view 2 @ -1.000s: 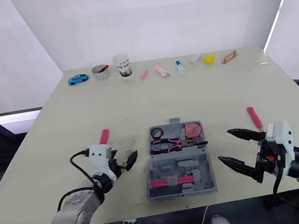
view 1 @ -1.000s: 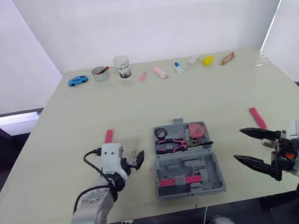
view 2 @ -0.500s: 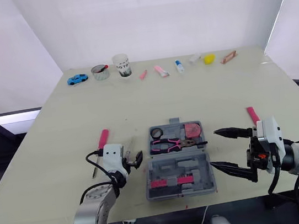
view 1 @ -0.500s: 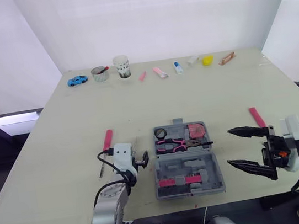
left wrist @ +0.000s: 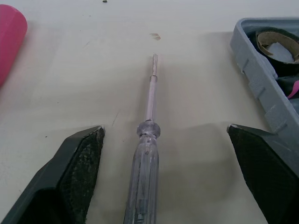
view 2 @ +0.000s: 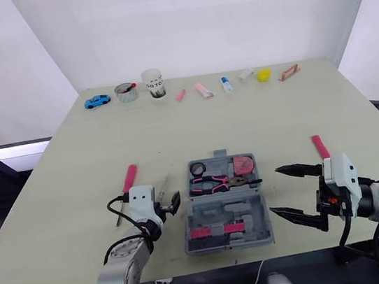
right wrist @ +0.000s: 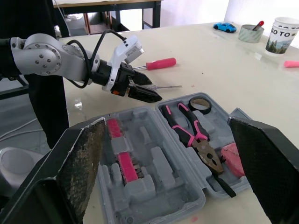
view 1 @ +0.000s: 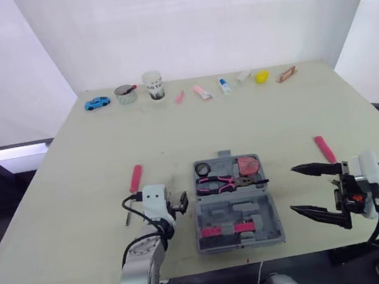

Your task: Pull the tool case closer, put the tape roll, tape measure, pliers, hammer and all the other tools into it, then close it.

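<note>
**Open tool case and both grippers, seen from the head and wrist cameras.** The grey plastic tool case [view 1: 264, 210] lies open near the front edge of the pale table [view 1: 74, 172], between the two arms.

- **Case contents:** The far half holds the black tape roll [view 1: 203, 168], the pink-handled pliers [view 1: 218, 182] and the round pink tape measure [view 1: 250, 165]. The near half carries pink blocks [view 1: 223, 230] in moulded slots.
- **Left gripper:** The left gripper [view 1: 177, 201] sits low over the table, just beside the case's left wall, with its fingers spread apart. In the left wrist view, the clear-handled screwdriver [left wrist: 145, 158] lies flat on the table between the black fingers [left wrist: 79, 163]. There is a gap on each side, and its tip points away from the wrist.
- **Right gripper:** The right gripper [view 1: 293, 189] hangs to the right of the case. Its fingers are wide apart and hold nothing.
- **Loose tools:** A pink-handled screwdriver [view 1: 135, 178] lies on the table to the left of the left gripper. A pink bar-shaped tool [view 1: 325, 149] lies on the right, well apart from the case.
- **Far edge:** Small items stand in a row here, among them a blue toy car [view 1: 98, 102] and a white paper cup [right wrist: 283, 33] printed "GO TO". Any writing on the other items is too small to read.
</note>
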{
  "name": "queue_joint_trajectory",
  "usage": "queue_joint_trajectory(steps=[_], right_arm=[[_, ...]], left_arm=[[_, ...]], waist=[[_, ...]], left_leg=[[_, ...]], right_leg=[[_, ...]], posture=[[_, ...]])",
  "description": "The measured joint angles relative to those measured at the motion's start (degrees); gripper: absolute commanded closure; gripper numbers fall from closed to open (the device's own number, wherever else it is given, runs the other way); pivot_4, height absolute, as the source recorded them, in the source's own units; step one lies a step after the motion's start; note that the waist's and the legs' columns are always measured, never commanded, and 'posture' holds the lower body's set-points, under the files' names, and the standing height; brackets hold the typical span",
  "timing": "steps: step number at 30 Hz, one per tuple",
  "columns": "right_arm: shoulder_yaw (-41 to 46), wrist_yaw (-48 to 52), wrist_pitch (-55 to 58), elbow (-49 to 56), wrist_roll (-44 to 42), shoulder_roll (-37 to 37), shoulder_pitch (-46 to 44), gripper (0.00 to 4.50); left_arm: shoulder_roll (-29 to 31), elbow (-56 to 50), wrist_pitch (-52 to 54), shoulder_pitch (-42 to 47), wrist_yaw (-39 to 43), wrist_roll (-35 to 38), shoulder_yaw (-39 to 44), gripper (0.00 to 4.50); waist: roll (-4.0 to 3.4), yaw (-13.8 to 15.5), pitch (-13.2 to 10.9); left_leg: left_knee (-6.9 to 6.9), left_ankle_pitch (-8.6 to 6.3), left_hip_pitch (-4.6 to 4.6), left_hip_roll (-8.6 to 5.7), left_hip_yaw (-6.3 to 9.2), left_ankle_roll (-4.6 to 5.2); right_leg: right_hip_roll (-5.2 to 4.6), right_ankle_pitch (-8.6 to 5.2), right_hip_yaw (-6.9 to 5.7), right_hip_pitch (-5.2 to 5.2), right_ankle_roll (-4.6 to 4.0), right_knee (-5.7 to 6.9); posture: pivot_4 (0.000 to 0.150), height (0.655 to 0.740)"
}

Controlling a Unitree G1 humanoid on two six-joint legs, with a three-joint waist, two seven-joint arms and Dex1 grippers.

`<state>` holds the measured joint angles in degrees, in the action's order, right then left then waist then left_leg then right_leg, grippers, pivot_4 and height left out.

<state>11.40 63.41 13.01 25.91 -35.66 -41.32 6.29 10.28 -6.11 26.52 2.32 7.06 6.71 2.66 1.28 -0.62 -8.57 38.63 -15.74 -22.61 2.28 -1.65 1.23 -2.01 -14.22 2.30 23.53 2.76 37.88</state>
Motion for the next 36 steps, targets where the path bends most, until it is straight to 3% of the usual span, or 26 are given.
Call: queue_joint_trajectory(steps=[1,3,5,8,22,27,30,36], right_arm=[[-0.1,-0.01,-0.04,0.0,0.05,0.04,0.0,0.0],[-0.53,-0.01,-0.1,0.0,0.31,0.2,-0.01,0.0],[-0.94,-0.04,-0.16,0.0,0.41,0.24,-0.07,0.0],[-1.29,-0.1,-0.32,0.0,0.47,0.43,-0.08,0.0],[-1.59,-1.08,-0.33,0.25,-0.14,0.46,-1.17,0.0],[-1.69,-1.37,0.51,0.39,-0.66,0.46,-2.5,0.0],[-1.69,-1.53,0.92,0.43,-1.34,0.38,-3.14,0.0],[-1.69,-2.19,1.33,0.58,-1.54,0.77,-3.3,0.0]], left_arm=[[0.29,0.0,0.12,0.01,-0.03,-0.29,-0.04,1.48],[1.7,0.01,0.59,0.24,-0.01,-1.62,-0.63,2.26],[2.21,0.03,0.62,0.5,0.22,-2.54,-1.43,3.34],[2.27,0.08,0.88,0.74,0.17,-3.23,-1.8,4.4],[2.15,-1.45,0.94,-0.91,0.33,-2.57,0.27,4.38],[6.82,-7.66,2.55,-2.95,5.98,-0.17,1.33,4.38],[13.2,-10.0,2.91,-3.39,11.92,1.56,1.85,4.38],[20.43,-11.22,0.11,-3.3,22.81,4.3,1.69,4.38]], waist=[[0.0,0.0,0.0],[0.0,0.03,0.0],[0.0,0.05,0.0],[0.0,0.0,0.0],[0.0,-0.13,0.0],[0.02,0.34,-0.01],[0.07,-0.07,-0.06],[0.05,0.16,-0.07]], left_leg=[[0.0,0.0,0.0,0.0,0.0,0.0],[0.01,0.0,0.0,0.0,0.0,0.0],[0.01,0.0,0.0,0.0,-0.01,0.0],[0.01,0.0,0.0,0.0,0.0,0.0],[0.01,0.0,0.0,0.01,0.02,0.0],[0.03,0.0,-0.03,0.0,0.0,0.0],[0.02,0.0,-0.02,0.05,0.05,0.0],[0.03,0.0,-0.03,0.03,-0.01,0.0]], right_leg=[[0.0,0.0,0.0,0.0,0.0,0.0],[0.0,0.0,0.0,0.0,0.0,0.0],[0.0,0.0,0.0,0.0,0.0,-0.01],[0.0,0.0,0.0,0.0,0.0,0.0],[0.0,0.0,0.0,0.0,0.0,0.02],[-0.03,0.0,-0.02,0.0,0.0,0.0],[0.01,-0.01,-0.06,0.02,-0.03,0.06],[-0.03,-0.02,-0.04,0.01,-0.04,-0.01]], posture=[[0.15,0.74],[0.15,0.74],[0.15,0.74],[0.15,0.74],[0.15,0.74],[0.15,0.74],[0.15,0.74],[0.15,0.74]])
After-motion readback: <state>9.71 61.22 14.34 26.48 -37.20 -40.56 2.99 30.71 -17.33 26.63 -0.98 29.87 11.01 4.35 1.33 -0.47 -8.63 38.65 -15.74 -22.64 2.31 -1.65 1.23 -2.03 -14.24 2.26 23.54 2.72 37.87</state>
